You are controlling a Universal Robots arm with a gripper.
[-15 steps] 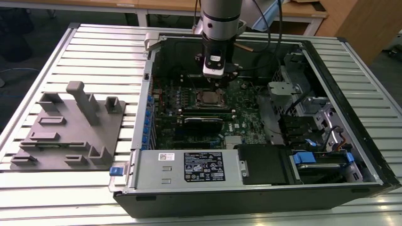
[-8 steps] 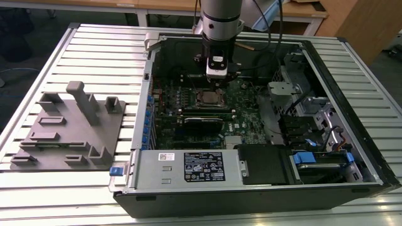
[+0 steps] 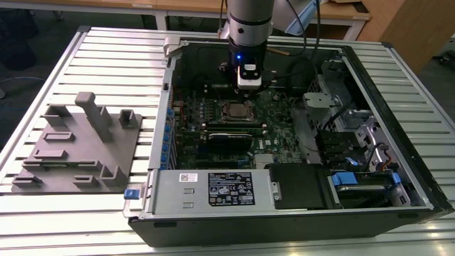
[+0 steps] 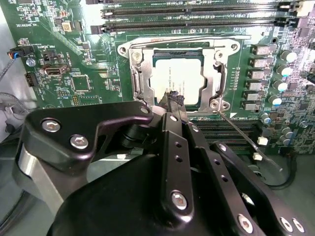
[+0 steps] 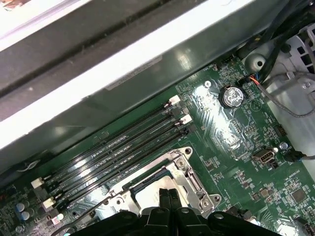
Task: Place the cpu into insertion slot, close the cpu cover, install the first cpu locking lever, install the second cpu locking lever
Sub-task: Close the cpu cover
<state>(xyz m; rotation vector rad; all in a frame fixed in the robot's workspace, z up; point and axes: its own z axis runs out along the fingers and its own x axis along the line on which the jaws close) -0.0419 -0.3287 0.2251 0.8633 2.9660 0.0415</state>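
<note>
The pincer (image 3: pixel 249 92) is held just above the insertion slot (image 3: pixel 238 112), slightly above the centre of the exterior view. It is inside the opened computer case (image 3: pixel 163 186), which is laid on the slatted counter (image 3: pixel 106 53). In the second wrist view its fingers (image 4: pixel 172 105) are seen pressed together, and nothing can be made out between them. Their tips are poised at the edge of the cpu cover (image 4: pixel 139 73) nearest the arm.

The cpu (image 4: pixel 177 73) is seated in the slot, and its pale top is framed by the cover, which appears to be lowered flat. A thin locking lever (image 4: pixel 241 135) is seen slanting away from one corner of the cover, its long axis oblique to the frame, and it is judged unlatched.

Whether the tips touch the cover cannot be told. The near edge of the slot is hidden by the pincer's own body.
</note>
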